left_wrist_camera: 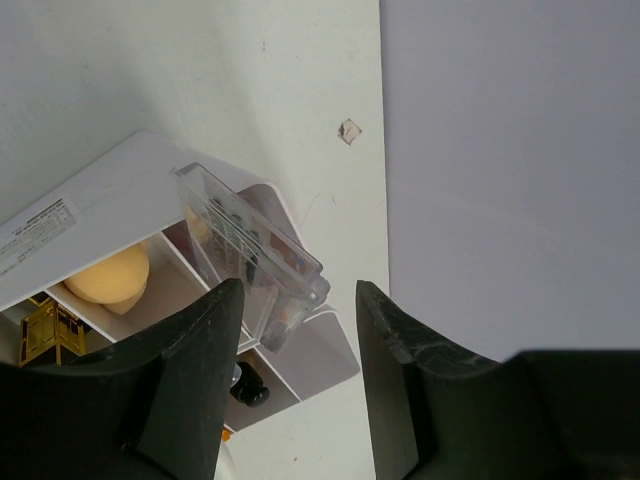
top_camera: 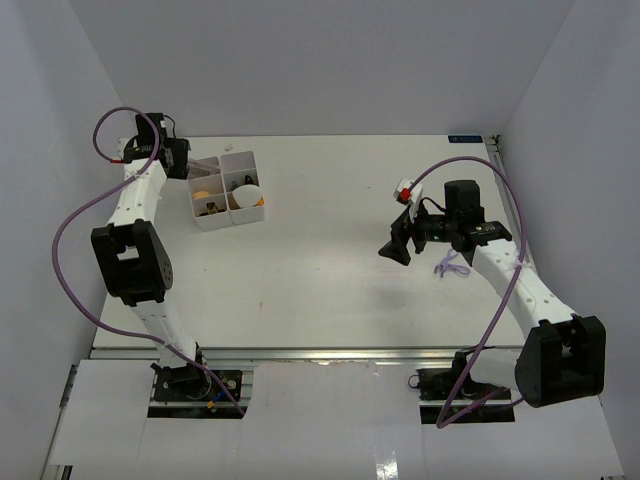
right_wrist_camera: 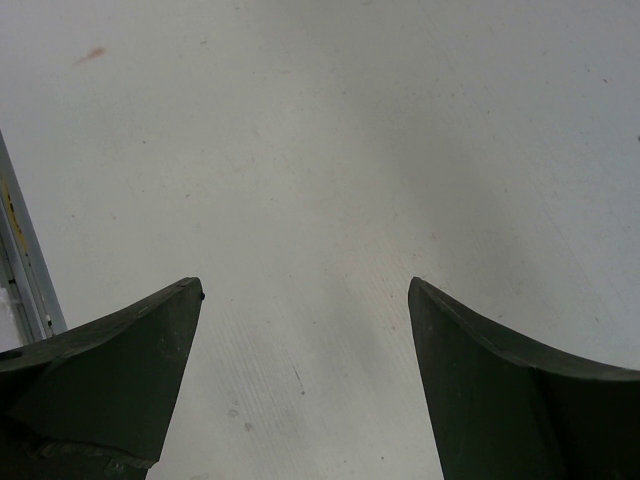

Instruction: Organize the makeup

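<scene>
The left end effector (left_wrist_camera: 300, 290) has its two dark fingers (left_wrist_camera: 190, 380) parted, with open space between the right-hand one and the clear flat plastic packet (left_wrist_camera: 250, 250) that pokes up between them. I read that as open, not pinching. The packet stands tilted on edge in a corner compartment of the white compartmented plastic box (left_wrist_camera: 100, 190), leaning over the inner divider. A beige egg-shaped sponge (left_wrist_camera: 110, 280) sits in the neighbouring compartment, and a black-and-gold lipstick tube (left_wrist_camera: 40, 330) lies in the one beyond it. The step in hand looks like setting this packet into the box. The next move probably calls for closing the fingers, then opening them again. From the overhead view, the left arm (top_camera: 135, 250) stretches along the left side of the white tabletop (top_camera: 330, 270). Its elbow is raised and its wrist turns right over the box at the far-left corner. The right end effector (top_camera: 400, 245) hangs over bare tabletop on the right half, well apart from the box. Its fingers (right_wrist_camera: 110, 370) are spread wide with nothing between them, and the right arm (top_camera: 520, 290) is folded back toward its base. A loose lavender eyelash curler shows on the tabletop at the right, so the sorting is not yet done.
</scene>
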Controlling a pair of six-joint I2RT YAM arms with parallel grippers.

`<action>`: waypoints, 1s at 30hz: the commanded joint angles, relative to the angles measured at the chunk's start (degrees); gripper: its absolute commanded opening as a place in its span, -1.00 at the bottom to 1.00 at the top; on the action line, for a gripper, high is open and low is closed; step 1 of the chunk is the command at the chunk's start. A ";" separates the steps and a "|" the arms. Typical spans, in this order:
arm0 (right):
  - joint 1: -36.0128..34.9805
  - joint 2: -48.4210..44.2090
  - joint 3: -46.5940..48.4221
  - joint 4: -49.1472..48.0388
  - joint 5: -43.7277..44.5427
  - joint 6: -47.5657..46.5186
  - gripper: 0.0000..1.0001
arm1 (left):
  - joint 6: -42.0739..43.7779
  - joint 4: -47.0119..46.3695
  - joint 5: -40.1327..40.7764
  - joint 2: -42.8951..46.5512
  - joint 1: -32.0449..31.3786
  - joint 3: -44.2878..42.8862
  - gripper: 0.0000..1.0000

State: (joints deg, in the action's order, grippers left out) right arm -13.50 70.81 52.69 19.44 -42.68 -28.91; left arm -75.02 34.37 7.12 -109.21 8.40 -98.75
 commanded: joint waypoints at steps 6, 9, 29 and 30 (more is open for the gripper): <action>0.33 -1.27 -0.23 -1.86 -1.36 0.34 0.80 | 3.28 -5.63 -6.80 4.30 -0.25 -0.69 0.10; 0.40 -1.20 -0.30 -1.95 -1.44 0.34 0.81 | 3.74 -6.42 -7.04 4.62 -0.41 -0.30 0.10; 0.98 -1.64 -0.32 -2.13 -1.80 0.69 0.80 | 5.63 -12.21 -13.03 9.57 -0.56 5.22 0.10; 1.20 -1.76 -0.24 -2.10 -1.64 0.66 0.80 | 6.68 -12.92 -13.46 10.21 -0.58 5.36 0.10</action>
State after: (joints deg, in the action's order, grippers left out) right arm -13.05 70.81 52.66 19.29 -42.95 -28.68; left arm -70.96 24.89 -3.91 -104.66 8.09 -94.30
